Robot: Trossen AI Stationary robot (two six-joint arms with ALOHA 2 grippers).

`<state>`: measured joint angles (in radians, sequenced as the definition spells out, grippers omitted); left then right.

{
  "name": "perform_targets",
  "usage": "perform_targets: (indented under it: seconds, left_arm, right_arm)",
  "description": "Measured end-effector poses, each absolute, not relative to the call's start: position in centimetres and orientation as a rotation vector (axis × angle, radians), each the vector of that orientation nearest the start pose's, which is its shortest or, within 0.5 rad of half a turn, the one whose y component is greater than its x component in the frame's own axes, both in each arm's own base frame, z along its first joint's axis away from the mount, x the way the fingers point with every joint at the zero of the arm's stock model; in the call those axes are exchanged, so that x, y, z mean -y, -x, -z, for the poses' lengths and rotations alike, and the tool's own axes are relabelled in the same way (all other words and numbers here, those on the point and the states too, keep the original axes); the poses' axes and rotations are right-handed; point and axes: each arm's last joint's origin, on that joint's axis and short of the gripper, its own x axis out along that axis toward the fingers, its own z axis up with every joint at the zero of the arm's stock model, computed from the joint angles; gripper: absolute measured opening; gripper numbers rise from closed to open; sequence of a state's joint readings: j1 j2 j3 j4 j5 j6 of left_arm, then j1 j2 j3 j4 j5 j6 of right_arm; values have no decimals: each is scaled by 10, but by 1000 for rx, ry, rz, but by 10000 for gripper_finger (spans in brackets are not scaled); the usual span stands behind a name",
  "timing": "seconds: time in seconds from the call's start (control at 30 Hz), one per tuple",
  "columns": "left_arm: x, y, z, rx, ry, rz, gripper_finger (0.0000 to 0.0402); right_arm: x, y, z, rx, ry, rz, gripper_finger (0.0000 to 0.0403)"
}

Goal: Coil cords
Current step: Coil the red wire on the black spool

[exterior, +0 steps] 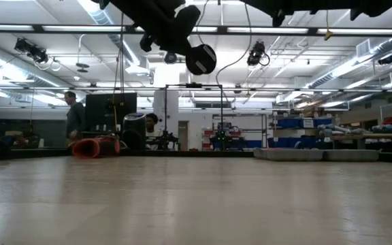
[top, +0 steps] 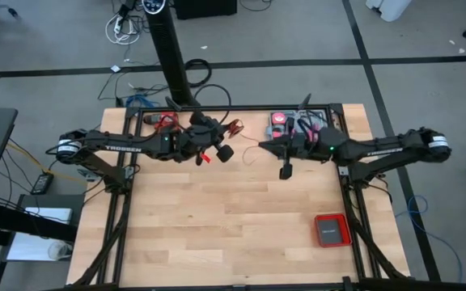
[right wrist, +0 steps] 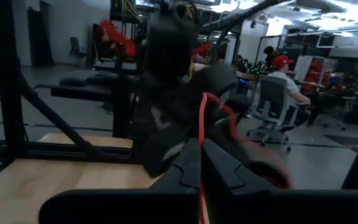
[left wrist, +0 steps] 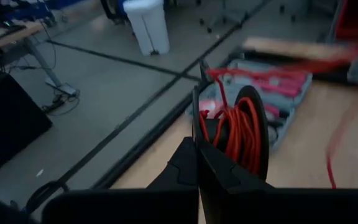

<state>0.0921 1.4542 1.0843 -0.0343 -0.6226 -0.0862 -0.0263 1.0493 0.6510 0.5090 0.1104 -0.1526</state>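
Note:
The cords are one thin red cord wound on a black spool (left wrist: 241, 134), held in the air over the table's far middle (top: 226, 151). My left gripper (left wrist: 197, 148) is shut at the spool's near side (top: 217, 150). From the top of the coil a loose strand (left wrist: 219, 93) runs off toward my right gripper (top: 263, 146), which is shut on the red cord (right wrist: 202, 124) just to the right of the spool. In the low view the spool (exterior: 201, 59) hangs high above the tabletop. My left gripper pinches the thin rim of the spool's near black disc (left wrist: 195, 118) between its two shut fingers, coming about level from the table's left. The spool is lifted clear of the table, its discs on edge. My right gripper pinches a single strand of the red cord (right wrist: 201, 140) between its shut fingers, coming level from the table's right. The strand rises out of the fingertips and curves toward the spool; it hangs clear of the table.
An open grey tool case with pink parts (top: 294, 123) lies at the far edge, right of centre. A red-and-black object (top: 164, 121) lies at the far left. A flat red box (top: 331, 230) sits near the right edge. The wooden tabletop (top: 217, 226) is bare toward me.

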Motion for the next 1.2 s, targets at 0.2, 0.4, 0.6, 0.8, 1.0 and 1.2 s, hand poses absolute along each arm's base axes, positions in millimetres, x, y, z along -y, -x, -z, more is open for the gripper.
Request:
perform_targets:
  seconds: [0.2,0.4,0.6,0.8,1.0,1.2]
  left_arm:
    - [-47,-324,-308,-249,2,-729,0]
    - [-53,-326,-319,-131,14,-742,0]
    - [-58,-326,-330,-17,46,-750,0]
    - [-57,-326,-343,131,87,-692,0]
    - [-55,-326,-352,236,149,-613,0]
    - [-53,-325,-360,321,159,-550,0]
  right_arm:
    - [5,-245,-294,84,147,108,0]
    - [2,-247,-292,83,147,81,0]
    - [1,-248,-289,59,147,55,0]
    - [5,-249,-283,2,133,68,0]
    - [12,-248,-279,-45,129,95,0]
    - [21,-247,-272,-120,130,141,0]
